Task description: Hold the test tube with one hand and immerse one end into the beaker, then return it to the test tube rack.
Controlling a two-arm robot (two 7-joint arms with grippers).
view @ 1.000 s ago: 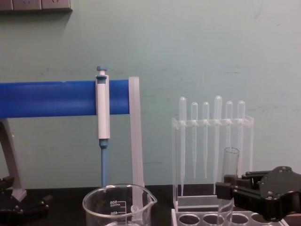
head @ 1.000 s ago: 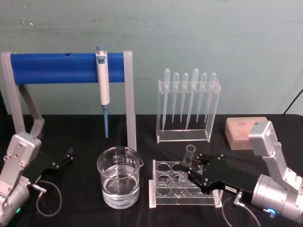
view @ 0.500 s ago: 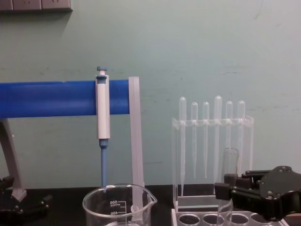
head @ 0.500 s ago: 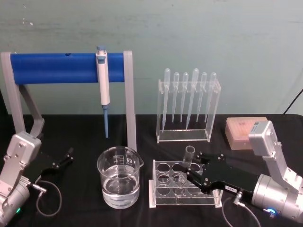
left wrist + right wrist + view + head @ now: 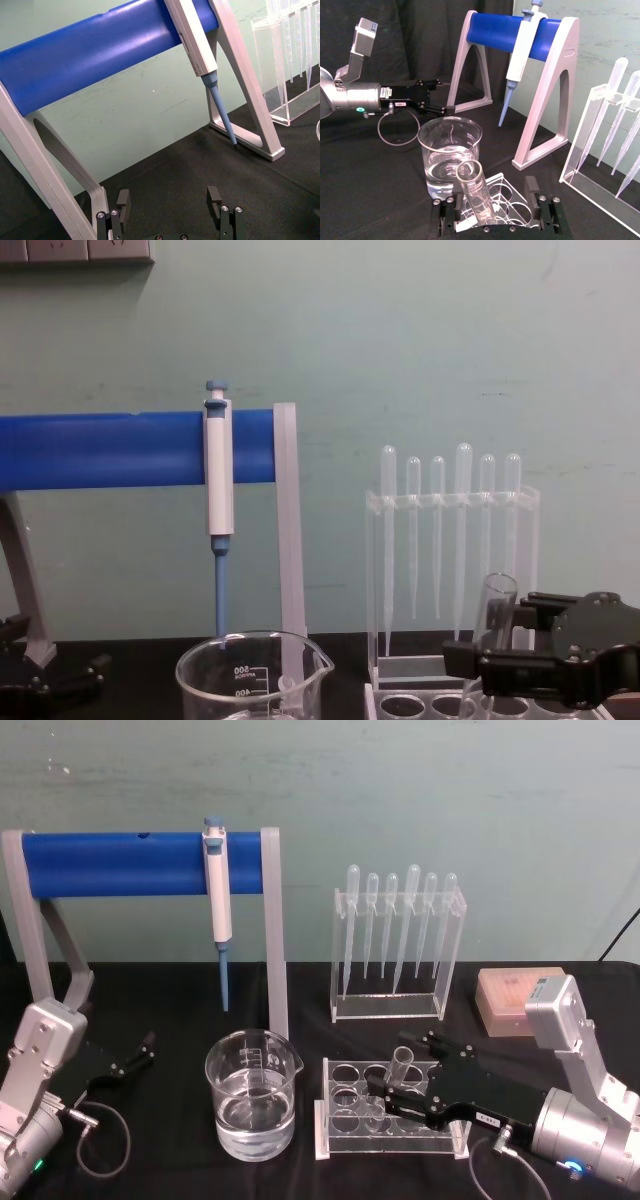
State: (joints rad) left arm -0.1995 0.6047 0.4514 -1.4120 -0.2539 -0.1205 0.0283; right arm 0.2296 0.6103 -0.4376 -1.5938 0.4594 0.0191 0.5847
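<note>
Nearest the robot, the black two-fingered right gripper (image 5: 385,1095) on its silver cylindrical wrist is reaching in over the clear acrylic rack with round holes (image 5: 345,1120). Its fingers (image 5: 532,192) are standing on either side of the clear, round-bottomed glass test tube (image 5: 397,1072), and they are opening, no longer clamping the glass. The test tube is leaning in the rack with its open rim up and its lower end down among the holes.

Beside the rack, toward the robot's left, the wide clear glass beaker with a pouring spout and white graduation marks (image 5: 251,1095) is standing on the desk, holding clear liquid up to about its middle. The tube is standing apart from it.

By judgement, the task is sitting at its closing step: the tube is being let go in the rack, and the carry to the beaker, the dipping of one end and the return to the rack are all done.

At the left edge, the black left gripper (image 5: 125,1058) is lying low near the desk with its fingers (image 5: 216,197) spread and grasping nothing.

The desk (image 5: 170,1150) is wearing a black cloth. Farther back, a blue-and-white pipettor (image 5: 217,905) is hanging from a grey-framed stand with a blue bar (image 5: 120,863), thin plastic pipettes with bulb tops (image 5: 395,925) are hanging in a clear holder, and a pale pink box (image 5: 512,1000) is sitting to the right. A pale green wall (image 5: 400,790) is closing the room behind.
</note>
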